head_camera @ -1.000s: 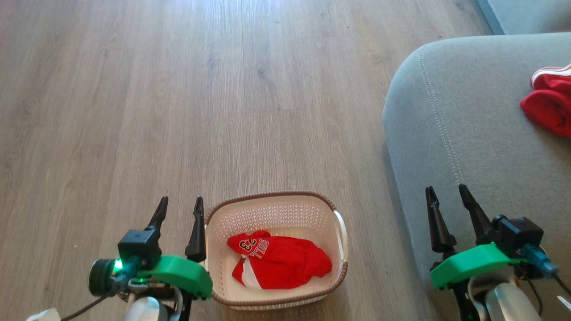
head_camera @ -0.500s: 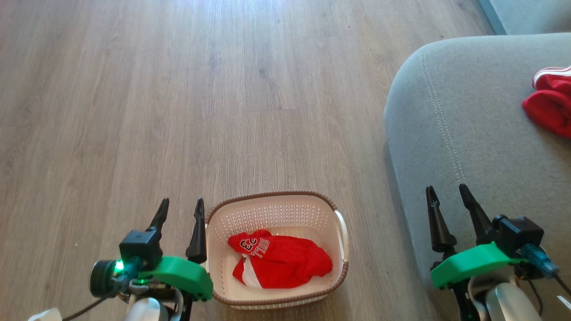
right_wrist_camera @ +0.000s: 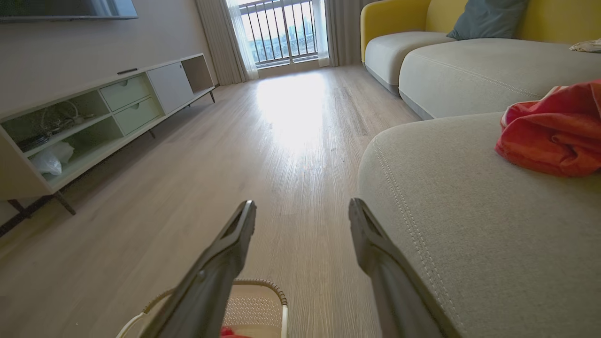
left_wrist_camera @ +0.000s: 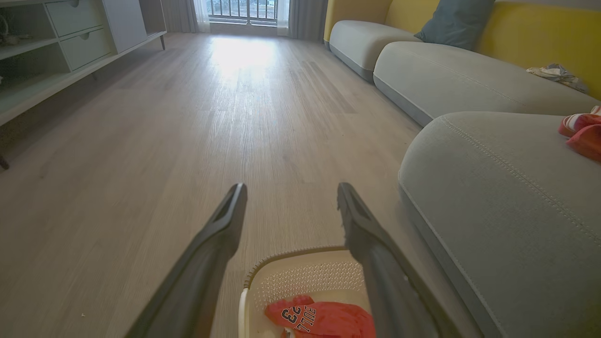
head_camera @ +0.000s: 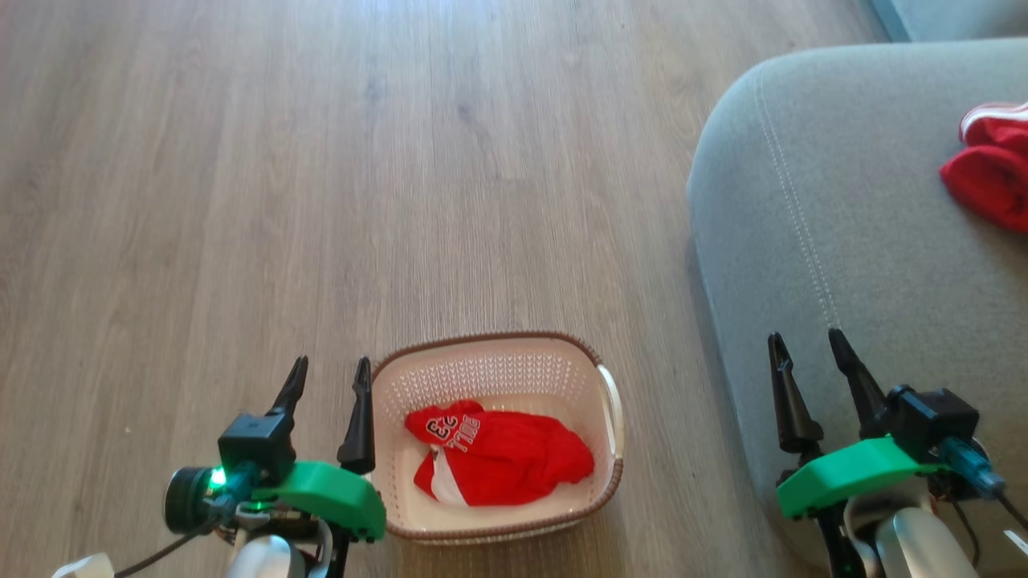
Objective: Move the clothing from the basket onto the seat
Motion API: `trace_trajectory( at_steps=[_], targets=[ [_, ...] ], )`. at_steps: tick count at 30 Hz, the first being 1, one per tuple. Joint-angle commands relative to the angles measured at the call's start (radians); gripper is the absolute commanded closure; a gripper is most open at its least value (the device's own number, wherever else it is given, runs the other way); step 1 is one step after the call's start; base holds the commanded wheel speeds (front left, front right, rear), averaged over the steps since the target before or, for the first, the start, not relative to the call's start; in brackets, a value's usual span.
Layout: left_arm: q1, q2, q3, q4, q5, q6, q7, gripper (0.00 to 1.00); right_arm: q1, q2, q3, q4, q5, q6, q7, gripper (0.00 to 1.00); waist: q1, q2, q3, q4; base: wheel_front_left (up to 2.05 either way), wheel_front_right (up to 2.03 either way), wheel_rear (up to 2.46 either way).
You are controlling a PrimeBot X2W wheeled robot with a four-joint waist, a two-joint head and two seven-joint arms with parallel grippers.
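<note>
The cream basket with a brown rim stands on the wood floor, low in the head view. Inside it lies a crumpled red garment with white trim and printed lettering; it also shows in the left wrist view. A second red garment lies on the grey-green seat at the right edge, and the right wrist view catches it too. My left gripper hangs open just left of the basket. Over the seat's front corner my right gripper stands open and holds nothing.
Bare wood floor spreads ahead and to the left. A low TV cabinet lines the left wall. More sofa cushions with a yellow back and a blue pillow run along the right. The seat rises close to the basket's right.
The whole head view has shifted a little, so the camera moved. Both grippers stay open in the same places, and the garments lie where they were.
</note>
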Motion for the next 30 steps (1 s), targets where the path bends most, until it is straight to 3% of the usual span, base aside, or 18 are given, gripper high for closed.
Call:
trace_trajectory(
  at_steps=[1,14,21,30],
  targets=[
    [-0.039,0.001,0.024,-0.03,-0.003,-0.003,-0.005,0.0,-0.04,-0.013,0.016,-0.036,-0.018,0.0,-0.009,0.0,0.0,0.0,0.019,-0.004,0.0,0.0,0.0],
    [-0.152,0.001,-0.014,0.052,0.068,-0.052,-0.005,0.0,-0.096,-0.008,-0.02,-0.09,-0.054,0.0,-0.009,0.0,0.0,0.0,0.258,-0.055,0.0,0.0,0.0],
    [-0.275,0.005,-0.029,0.175,0.145,-0.095,-0.005,0.0,-0.147,0.004,0.001,-0.142,-0.074,0.0,-0.009,0.0,0.0,0.0,0.424,-0.112,0.0,0.0,0.0],
    [-0.446,0.053,-0.066,0.349,0.219,-0.139,-0.005,0.0,-0.196,0.022,0.018,-0.225,-0.077,0.0,-0.009,0.0,0.0,0.0,0.601,-0.184,0.0,0.0,0.0]
  ],
)
